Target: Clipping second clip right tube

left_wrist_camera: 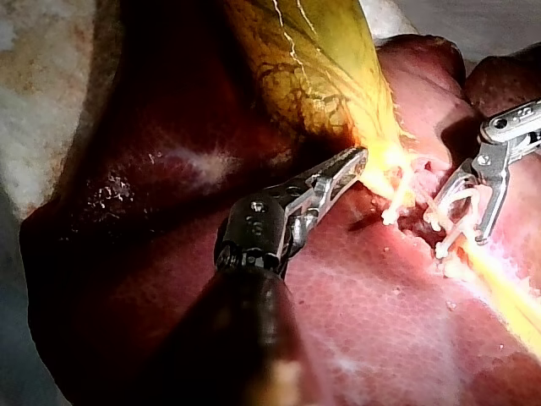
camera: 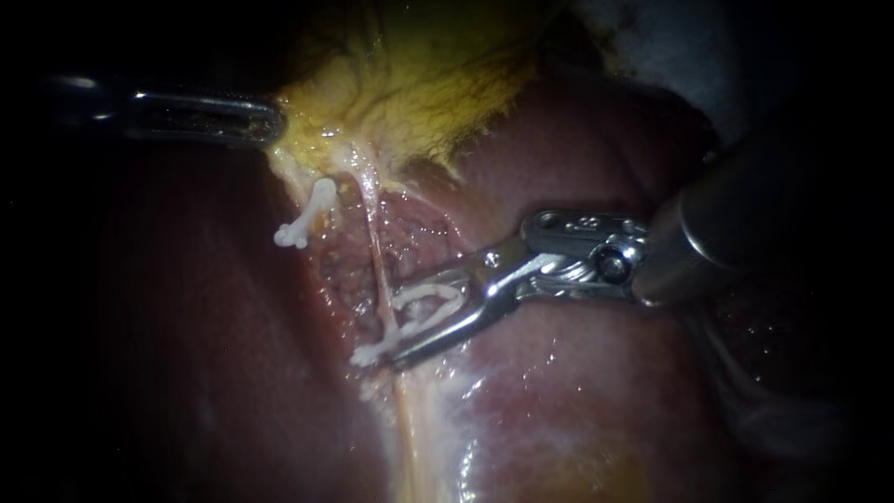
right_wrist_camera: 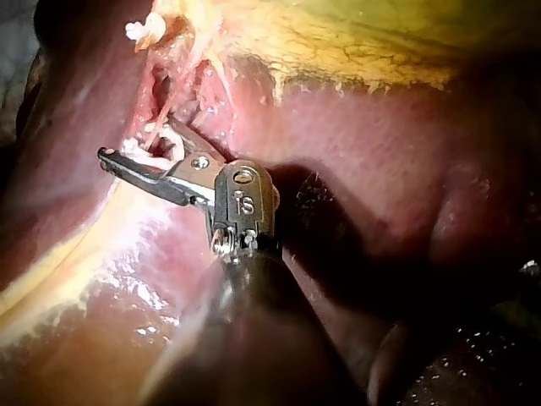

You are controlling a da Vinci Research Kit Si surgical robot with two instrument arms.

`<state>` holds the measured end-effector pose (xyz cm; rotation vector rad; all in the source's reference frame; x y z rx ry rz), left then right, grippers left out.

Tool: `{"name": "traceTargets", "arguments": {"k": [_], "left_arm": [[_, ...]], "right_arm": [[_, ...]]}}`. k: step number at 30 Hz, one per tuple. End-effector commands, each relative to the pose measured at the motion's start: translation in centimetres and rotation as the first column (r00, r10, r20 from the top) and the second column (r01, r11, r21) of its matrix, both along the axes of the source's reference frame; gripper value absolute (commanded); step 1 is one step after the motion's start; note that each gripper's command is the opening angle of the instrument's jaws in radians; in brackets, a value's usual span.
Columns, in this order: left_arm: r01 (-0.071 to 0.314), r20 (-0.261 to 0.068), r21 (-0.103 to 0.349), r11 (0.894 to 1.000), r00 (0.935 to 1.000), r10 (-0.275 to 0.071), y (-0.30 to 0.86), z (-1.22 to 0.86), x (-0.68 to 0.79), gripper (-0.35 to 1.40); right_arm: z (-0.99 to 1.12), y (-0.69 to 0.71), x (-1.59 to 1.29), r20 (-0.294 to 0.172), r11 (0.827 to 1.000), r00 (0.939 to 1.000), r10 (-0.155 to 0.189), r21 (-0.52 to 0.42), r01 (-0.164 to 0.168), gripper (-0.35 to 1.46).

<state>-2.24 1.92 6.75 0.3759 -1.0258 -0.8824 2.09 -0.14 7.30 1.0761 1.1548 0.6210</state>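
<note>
Pale and thread-thin, the right tube [camera: 377, 251] runs down from the gallbladder [camera: 419, 93] across the liver [camera: 577, 391]. The right instrument [camera: 405, 321] meets it almost crosswise from the right. Its jaws stand spread, gripping a white clip [camera: 438, 296] whose open mouth sits at the tube; whether the tube lies fully inside cannot be told. The left instrument [camera: 265, 121], well apart, has its jaws clamped on the gallbladder's yellow neck. Closing likely needs the tube deep between the clip's legs.
</note>
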Motion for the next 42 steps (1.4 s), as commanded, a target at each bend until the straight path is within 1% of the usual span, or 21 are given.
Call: {"name": "traceTargets", "arguments": {"k": [1, 2, 4, 9, 14, 17, 19, 22, 25, 30, 39, 40, 41, 42], "left_arm": [[0.0, 0.0, 0.0, 1.0, 1.0, 0.0, 0.0, 0.0, 0.0, -0.35], [0.0, 0.0, 0.0, 1.0, 1.0, 0.0, 0.0, 0.0, 0.0, -0.35], [0.0, 0.0, 0.0, 1.0, 1.0, 0.0, 0.0, 0.0, 0.0, -0.35], [0.0, 0.0, 0.0, 1.0, 1.0, 0.0, 0.0, 0.0, -0.01, -0.35], [0.0, 0.0, 0.0, 1.0, 1.0, 0.0, 0.0, 0.0, -0.01, -0.35], [0.0, 0.0, 0.0, 1.0, 1.0, 0.0, 0.0, 0.0, -0.01, -0.35], [0.0, 0.0, 0.0, 1.0, 1.0, 0.0, 0.0, 0.0, -0.01, -0.35], [0.0, 0.0, 0.0, 1.0, 1.0, 0.0, 0.0, 0.0, -0.01, -0.35], [0.0, 0.0, 0.0, 1.0, 1.0, 0.0, 0.0, 0.0, -0.01, -0.35], [0.0, 0.0, 0.0, 1.0, 1.0, 0.0, 0.0, 0.0, -0.01, -0.35], [0.0, 0.0, 0.0, 1.0, 1.0, 0.0, 0.0, 0.0, -0.01, -0.35], [0.0, 0.0, 0.0, 1.0, 1.0, 0.0, 0.0, 0.0, -0.01, -0.35], [0.0, 0.0, 0.0, 1.0, 1.0, 0.0, 0.0, 0.0, -0.01, -0.35], [0.0, 0.0, 0.0, 1.0, 1.0, 0.0, 0.0, 0.0, -0.01, -0.35]], "right_arm": [[0.0, 0.0, 0.02, -0.017, 1.0, 0.9998, 0.011, 0.017, -0.011, 0.6], [0.0, 0.0, 0.04, -0.036, 0.999, 0.999, 0.027, 0.048, -0.025, 0.6], [0.0, 0.0, 0.07, -0.055, 0.996, 0.9975, 0.043, 0.086, -0.038, 0.6], [0.0, -0.02, 0.1, -0.092, 0.99, 0.9941, 0.058, 0.134, -0.046, 0.6], [-0.01, -0.04, 0.12, -0.132, 0.982, 0.9879, 0.082, 0.18, -0.058, 0.6], [-0.02, -0.05, 0.13, -0.141, 0.98, 0.9864, 0.084, 0.189, -0.057, 0.59], [-0.03, -0.06, 0.12, -0.147, 0.981, 0.9864, 0.073, 0.189, -0.045, 0.56], [-0.03, -0.06, 0.11, -0.158, 0.982, 0.986, 0.052, 0.19, -0.022, 0.46], [-0.04, -0.05, 0.12, -0.162, 0.982, 0.9857, 0.045, 0.191, -0.014, 0.36], [-0.03, -0.04, 0.15, -0.16, 0.981, 0.9859, 0.05, 0.191, -0.019, 0.11], [-0.03, -0.03, 0.18, -0.155, 0.981, 0.9862, 0.059, 0.191, -0.029, -0.2], [-0.03, -0.03, 0.19, -0.153, 0.981, 0.9863, 0.062, 0.191, -0.032, -0.31], [-0.03, -0.03, 0.19, -0.153, 0.981, 0.9863, 0.062, 0.191, -0.032, -0.35], [-0.03, -0.02, 0.19, -0.151, 0.98, 0.9866, 0.062, 0.197, -0.032, -0.35]]}}
